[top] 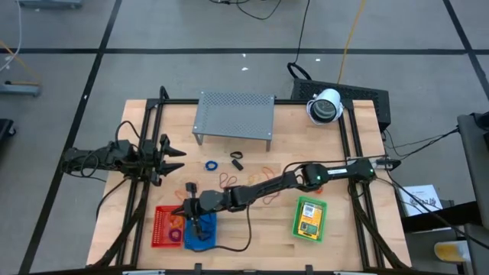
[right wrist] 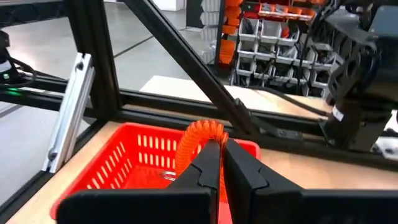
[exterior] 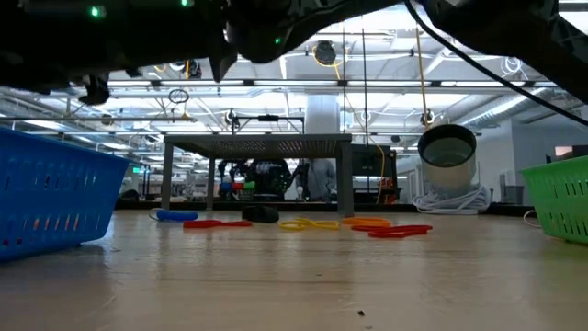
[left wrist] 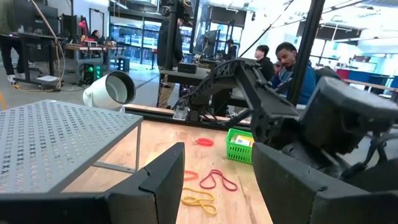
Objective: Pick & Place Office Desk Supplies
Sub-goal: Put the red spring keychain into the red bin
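Several rubber bands (top: 263, 177) lie on the wooden table (top: 367, 229); right pincer (right wrist: 219, 149) pinches an orange band (right wrist: 198, 138); left pincer (top: 174, 153) open.

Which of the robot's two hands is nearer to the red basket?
The right. The right hand hangs by the red basket, shut on an orange rubber band. The left hand waits farther back by the table's left edge, open.

- No text, label, brand or number can be read in any view.
- The packet (top: 310, 218) in the green basket (top: 299, 231) carries print, too small to make out.
- The white sheet (top: 419, 200) on the floor beside the table (top: 367, 237) shows dark marks, illegible.
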